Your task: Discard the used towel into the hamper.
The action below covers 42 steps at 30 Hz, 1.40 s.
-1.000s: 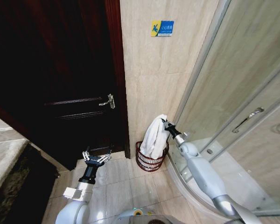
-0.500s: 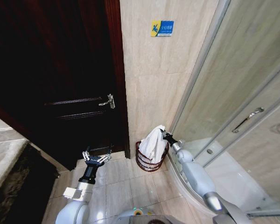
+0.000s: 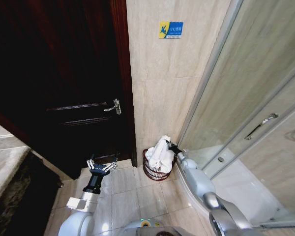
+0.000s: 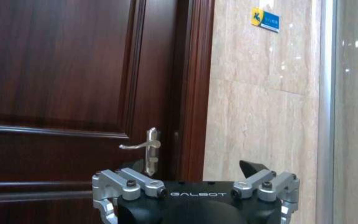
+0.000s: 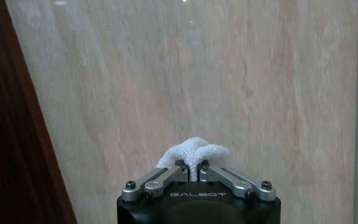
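The used towel (image 3: 160, 153) is seen bunched in the mouth of the hamper (image 3: 157, 172), which stands on the floor against the tiled wall (image 3: 157, 88) between the dark door (image 3: 64, 88) and the shower glass (image 3: 246, 98). A fold of it is pinched in the clenched right gripper (image 3: 170, 145) just above the rim, so the lowering is judged nearly complete, with only letting go and withdrawal left. The left gripper (image 3: 100, 167) is held idle near the door, fingers spread, nothing grasped.
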### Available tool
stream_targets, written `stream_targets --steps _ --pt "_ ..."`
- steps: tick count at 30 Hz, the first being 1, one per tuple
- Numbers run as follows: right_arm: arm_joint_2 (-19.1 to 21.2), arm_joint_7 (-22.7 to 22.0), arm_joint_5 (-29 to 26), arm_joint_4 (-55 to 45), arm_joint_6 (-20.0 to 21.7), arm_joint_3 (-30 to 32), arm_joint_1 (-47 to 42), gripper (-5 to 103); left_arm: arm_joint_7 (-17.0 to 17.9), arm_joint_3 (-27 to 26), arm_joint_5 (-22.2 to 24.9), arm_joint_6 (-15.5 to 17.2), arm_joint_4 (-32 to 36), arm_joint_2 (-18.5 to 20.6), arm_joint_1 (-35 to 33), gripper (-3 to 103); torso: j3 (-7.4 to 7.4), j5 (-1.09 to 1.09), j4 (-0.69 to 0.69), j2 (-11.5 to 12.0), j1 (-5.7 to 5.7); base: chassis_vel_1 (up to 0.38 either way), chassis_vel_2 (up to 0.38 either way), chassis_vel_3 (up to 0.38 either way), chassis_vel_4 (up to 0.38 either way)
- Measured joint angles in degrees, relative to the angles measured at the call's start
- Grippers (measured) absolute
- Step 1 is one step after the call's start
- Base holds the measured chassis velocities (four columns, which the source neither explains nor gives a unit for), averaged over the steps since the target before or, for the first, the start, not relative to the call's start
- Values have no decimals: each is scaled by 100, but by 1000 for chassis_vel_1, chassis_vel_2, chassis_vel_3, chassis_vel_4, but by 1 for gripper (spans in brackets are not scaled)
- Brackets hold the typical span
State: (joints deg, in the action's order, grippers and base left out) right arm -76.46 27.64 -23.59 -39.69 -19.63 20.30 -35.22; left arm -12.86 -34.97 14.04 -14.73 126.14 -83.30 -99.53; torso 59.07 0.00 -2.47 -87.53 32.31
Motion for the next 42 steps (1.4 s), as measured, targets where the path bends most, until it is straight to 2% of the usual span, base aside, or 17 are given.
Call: stream_targets --steps 6,13,21,26,30,42 --pt "34 -84 6 -374 31 -55 180 4 0 0 0 0 0 0 0 100 0 0 0 0 0 0 0 0 0" --pt "10 -272 263 -627 -80 -46 275 4 0 0 0 0 0 0 0 100 0 0 0 0 0 0 0 0 0" --pt "-174 -257 539 -118 -213 251 229 4 0 0 0 0 0 0 0 100 0 0 0 0 0 0 0 0 0" --pt "-360 -301 574 295 88 411 -42 4 0 0 0 0 0 0 0 100 -1 -1 1 0 0 0 0 0 0" --pt "-454 -375 653 460 151 482 -130 4 0 0 0 0 0 0 0 100 -1 1 0 0 0 0 0 0 0" --pt "-396 -636 655 -161 347 394 -479 4 0 0 0 0 0 0 0 100 -1 -1 0 0 0 0 0 0 0"
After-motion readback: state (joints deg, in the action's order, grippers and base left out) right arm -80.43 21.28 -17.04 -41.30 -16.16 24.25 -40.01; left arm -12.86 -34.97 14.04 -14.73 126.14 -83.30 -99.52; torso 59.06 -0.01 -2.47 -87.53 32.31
